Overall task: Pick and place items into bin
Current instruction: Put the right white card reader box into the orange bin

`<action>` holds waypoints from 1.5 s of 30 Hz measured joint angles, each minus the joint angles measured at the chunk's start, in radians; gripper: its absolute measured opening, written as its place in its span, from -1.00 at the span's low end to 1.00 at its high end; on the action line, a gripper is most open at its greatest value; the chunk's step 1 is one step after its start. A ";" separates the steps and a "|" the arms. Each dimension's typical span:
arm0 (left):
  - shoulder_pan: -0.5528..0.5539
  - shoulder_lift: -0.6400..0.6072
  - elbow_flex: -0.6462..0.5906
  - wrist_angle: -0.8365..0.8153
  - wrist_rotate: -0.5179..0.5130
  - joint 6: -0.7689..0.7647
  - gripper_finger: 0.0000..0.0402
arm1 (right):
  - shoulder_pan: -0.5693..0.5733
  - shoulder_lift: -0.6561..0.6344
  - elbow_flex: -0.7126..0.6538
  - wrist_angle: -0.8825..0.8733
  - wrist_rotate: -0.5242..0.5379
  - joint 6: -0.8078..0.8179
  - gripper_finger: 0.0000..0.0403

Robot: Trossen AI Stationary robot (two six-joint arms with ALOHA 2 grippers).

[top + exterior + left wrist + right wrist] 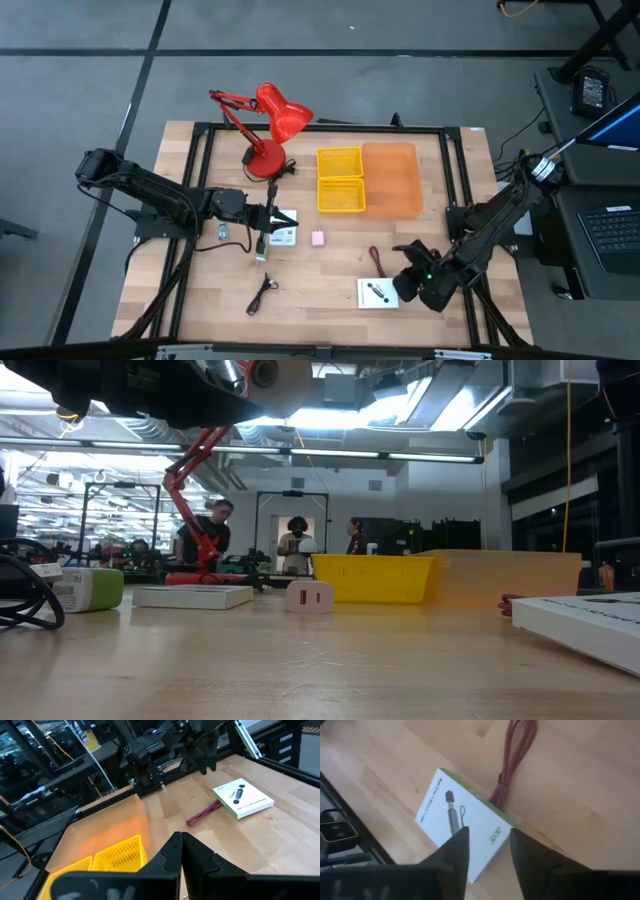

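Observation:
A white printed packet (377, 293) lies flat near the table's front edge, with a maroon cord (378, 261) just beyond it. My right gripper (487, 845) hovers open above this packet (455, 817), slanting down, and the packet shows through the gap between its fingers. My left gripper (180, 842) is shut and empty, held above one more white packet (283, 228) at mid-table. A pink block (318, 238), a small green piece (262, 261) and a black cord (262, 293) lie loose on the wood. Two yellow baskets (340, 180) and an orange bin (392, 178) stand at the back.
A red desk lamp (270, 125) stands at the back left, beside the baskets. A black frame rail (320, 128) runs around the tabletop. Bare wood lies between the pink block and the front packet. People stand in the room beyond the table (296, 540).

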 joint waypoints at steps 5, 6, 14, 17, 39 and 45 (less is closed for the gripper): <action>-0.001 0.000 0.000 -0.007 0.022 -0.003 -0.99 | 0.000 0.031 0.000 0.009 -0.014 0.052 -0.14; -0.001 0.000 0.000 -0.010 0.022 -0.005 -0.99 | 0.000 0.042 0.000 0.012 -0.023 0.056 -0.11; -0.001 0.000 0.000 -0.015 0.022 -0.029 -0.99 | 0.011 0.126 0.000 0.056 -0.026 0.080 0.00; -0.001 0.000 0.000 -0.015 0.022 -0.029 -0.99 | 0.022 0.159 0.000 0.060 -0.026 0.108 0.01; -0.001 0.000 0.000 -0.014 0.072 -0.063 -0.99 | 0.050 0.196 -0.163 0.387 0.104 0.130 0.01; -0.001 0.000 0.000 -0.014 0.072 -0.063 -0.99 | 0.058 0.191 -0.290 0.645 0.152 0.123 0.01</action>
